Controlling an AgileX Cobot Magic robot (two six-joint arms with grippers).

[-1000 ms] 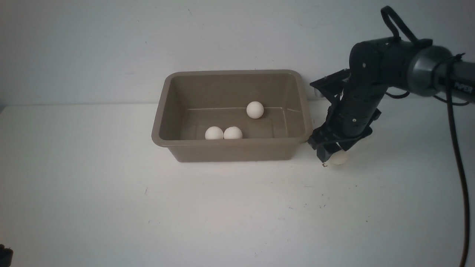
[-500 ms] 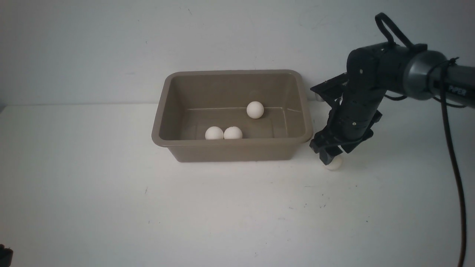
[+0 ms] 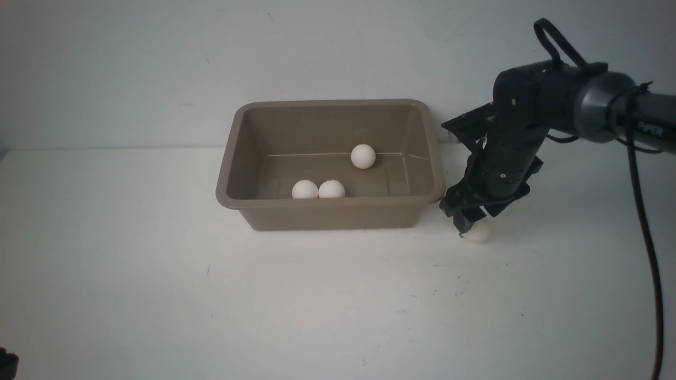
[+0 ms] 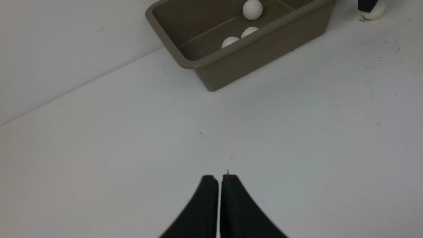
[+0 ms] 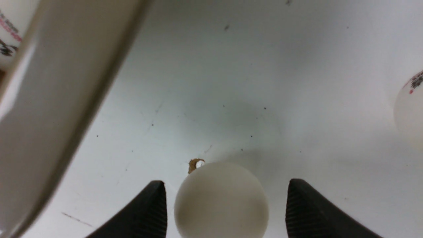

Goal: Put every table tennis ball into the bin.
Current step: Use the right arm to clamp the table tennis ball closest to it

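The taupe bin (image 3: 327,216) stands at the back middle of the table, with three white table tennis balls inside: one at the far side (image 3: 363,156) and two touching at the near wall (image 3: 304,189) (image 3: 331,188). Another ball (image 3: 479,231) lies on the table just off the bin's right front corner. My right gripper (image 3: 470,224) is down over it and open. In the right wrist view this ball (image 5: 221,201) sits between the fingers (image 5: 150,211) with a gap on each side. My left gripper (image 4: 219,178) is shut on nothing, high over the near table.
The bin's rim (image 5: 66,82) passes close beside my right gripper. A further white ball (image 5: 409,112) with a dark print lies on the table at the other side. A small brown fleck (image 5: 195,164) is stuck to the table next to the framed ball.
My right arm has shifted a little to the left and settled lower around the ball on the table. The ball has nudged slightly nearer. The balls in the bin are still.
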